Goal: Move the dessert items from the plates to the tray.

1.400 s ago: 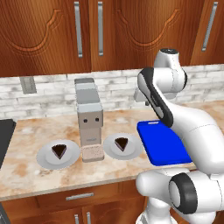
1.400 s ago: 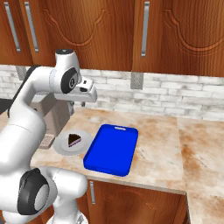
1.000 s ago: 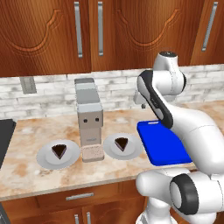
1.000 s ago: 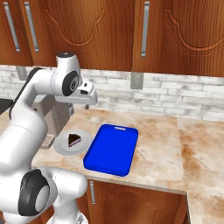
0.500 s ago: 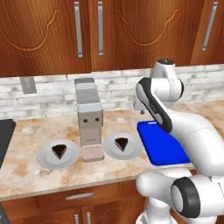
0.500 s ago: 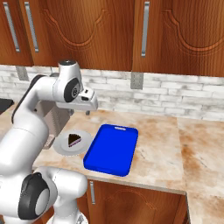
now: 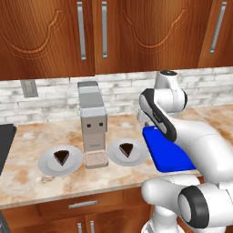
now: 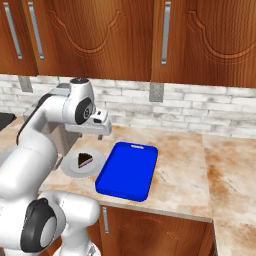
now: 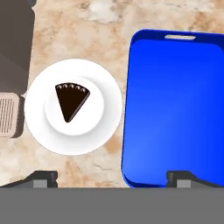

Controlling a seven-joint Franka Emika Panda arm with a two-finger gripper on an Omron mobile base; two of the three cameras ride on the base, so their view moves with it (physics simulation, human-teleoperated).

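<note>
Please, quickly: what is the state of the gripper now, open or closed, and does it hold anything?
Gripper: open, holding nothing, above the counter between the near plate and the tray.

The grey appliance (image 7: 93, 123) is standing tall between the two plates, just beside the right plate (image 9: 72, 106), blocking sideways passage there. Bare tabletop (image 8: 185, 165) is lying open right of the blue tray (image 9: 175, 105). Nothing is rising over that plate and the tray under the wide-spread pincer (image 9: 111, 177).
</note>
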